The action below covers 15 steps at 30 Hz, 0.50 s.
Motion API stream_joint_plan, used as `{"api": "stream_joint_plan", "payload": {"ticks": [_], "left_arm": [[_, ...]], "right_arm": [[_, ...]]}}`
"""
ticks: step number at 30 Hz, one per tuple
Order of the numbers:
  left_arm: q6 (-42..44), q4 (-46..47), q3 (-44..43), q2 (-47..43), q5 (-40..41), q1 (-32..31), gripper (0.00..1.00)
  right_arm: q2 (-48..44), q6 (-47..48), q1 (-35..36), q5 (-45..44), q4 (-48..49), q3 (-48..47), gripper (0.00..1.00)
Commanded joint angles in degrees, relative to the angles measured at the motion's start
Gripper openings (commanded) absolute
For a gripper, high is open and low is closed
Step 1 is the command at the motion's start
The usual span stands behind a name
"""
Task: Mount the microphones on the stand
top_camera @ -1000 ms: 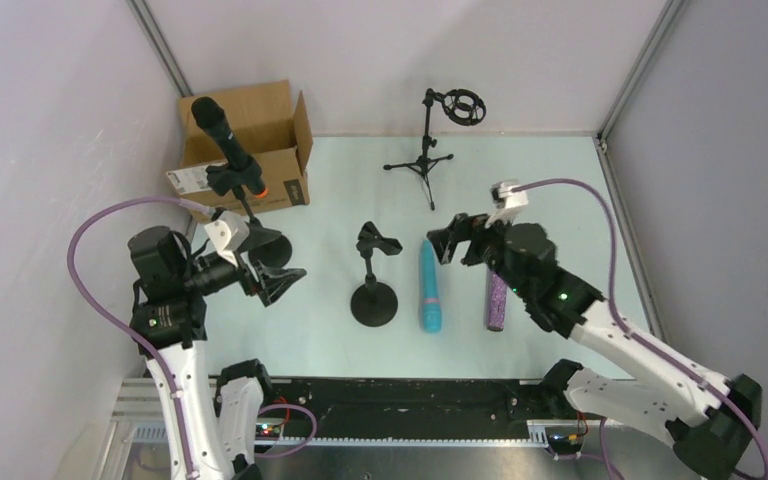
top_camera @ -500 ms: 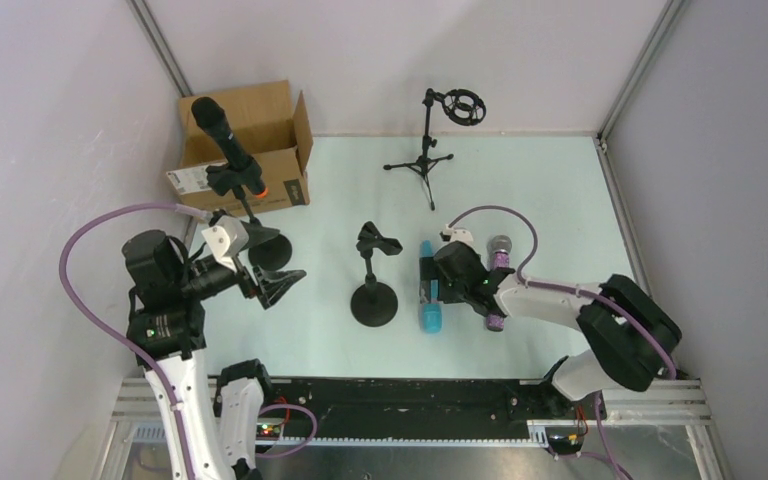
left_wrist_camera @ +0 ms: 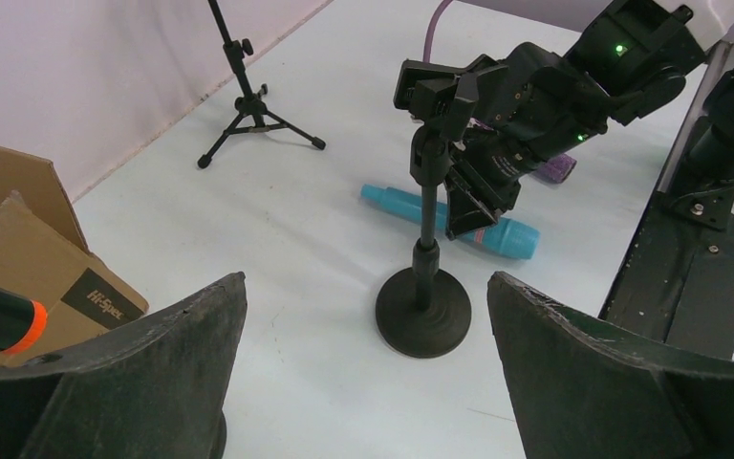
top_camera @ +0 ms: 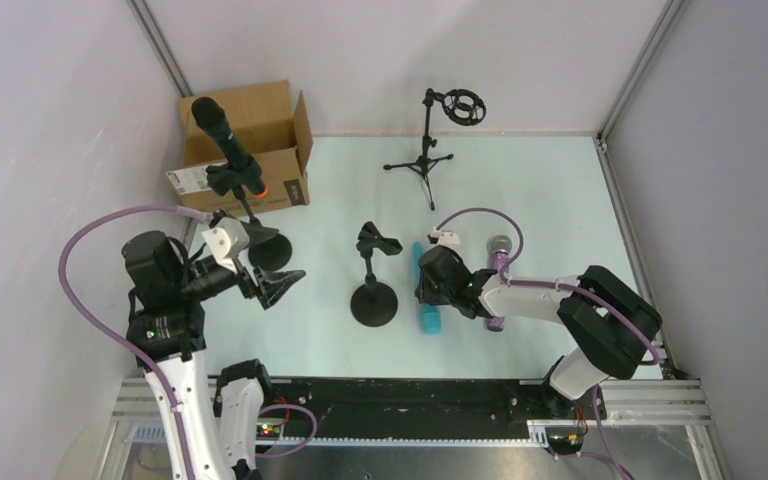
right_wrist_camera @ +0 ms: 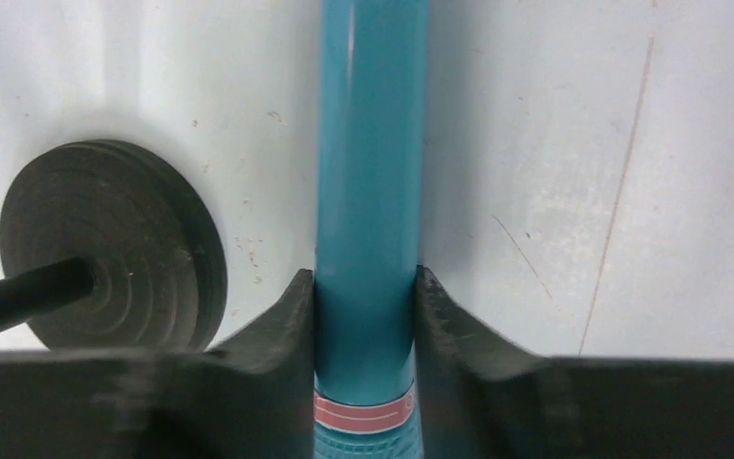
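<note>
The turquoise microphone lies flat on the table, and my right gripper is shut on its shaft near the red band. From above, that gripper hides the middle of it; both ends show. The glittery purple microphone lies just right of it. The black microphone with the orange-red end sits tilted in a stand clip at the left. An empty round-base stand stands left of the turquoise one. My left gripper hangs open, holding nothing, facing that stand.
A cardboard box sits at the back left. A tripod stand with a ring mount is at the back centre. The round stand base is close to my right fingers' left side.
My right arm has come down onto the turquoise microphone and its jaws have closed on the shaft. The left arm has barely moved.
</note>
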<state>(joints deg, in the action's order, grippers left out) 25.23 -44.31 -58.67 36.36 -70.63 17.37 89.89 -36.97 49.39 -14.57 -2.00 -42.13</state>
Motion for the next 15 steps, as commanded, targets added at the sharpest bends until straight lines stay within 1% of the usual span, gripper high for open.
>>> {"api": "stream_joint_plan", "payload": {"ticks": [1,2,4,6,7,8,9,10,11,12,13,14,15], "left_arm": [[1.69,0.24,-1.99,0.59,-0.7,-0.38,1.0],[1.81,0.26,-1.95,0.72,-1.1,-0.35,1.0],[2.44,0.27,-1.82,0.39,-1.77,-0.34,1.0],[3.43,0.27,-1.76,-0.28,-2.65,-0.38,1.0],[4.17,0.28,-2.01,-0.56,-3.26,-0.48,1.0],[4.54,0.28,-2.25,-1.22,-3.49,-0.49,1.0],[5.65,0.24,-2.88,-1.48,-4.22,-0.53,1.0],[6.21,0.26,-3.39,-2.04,-4.63,-0.63,1.0],[7.81,0.28,-4.43,-2.37,-5.45,-0.69,1.0],[9.08,0.19,-5.05,-3.05,-5.77,-1.07,1.0],[12.11,0.13,-6.67,-3.86,-5.86,-1.31,1.0],[14.05,0.12,-7.4,-4.38,-5.85,-1.84,1.0],[18.16,0.15,-8.75,-5.49,-5.71,-2.0,1.0]], "right_arm": [[-1.44,-0.57,0.22,-5.05,-6.41,-0.85,0.16],[-2.67,-0.14,0.2,-5.98,-6.91,-0.85,0.12],[-5.76,0.72,-0.21,-6.23,-8.44,-0.85,0.07],[-10.94,1.78,-1.02,-5.31,-10.26,-0.85,0.03],[-15.68,2.1,-1.81,-4.65,-12.2,-1.16,0.02],[-18.11,2.77,-2.13,-3.13,-13.63,-1.57,0.01],[-23.23,3.55,-2.7,-2.46,-17.26,-2.66,0.0],[-25.75,4.09,-3.06,-0.98,-20.15,-4.16,0.0],[-30.92,5.0,-3.68,-0.28,-21.95,-5.01,0.0],[-33.16,5.56,-4.12,1.45,-25.5,-7.03,0.0],[-37.67,6.62,-4.87,2.25,-27.22,-8.16,0.0],[-39.52,7.12,-5.29,4.11,-30.68,-11.0,0.0],[-42.64,8.08,-6.0,5.21,-32.36,-12.52,0.0]]}}
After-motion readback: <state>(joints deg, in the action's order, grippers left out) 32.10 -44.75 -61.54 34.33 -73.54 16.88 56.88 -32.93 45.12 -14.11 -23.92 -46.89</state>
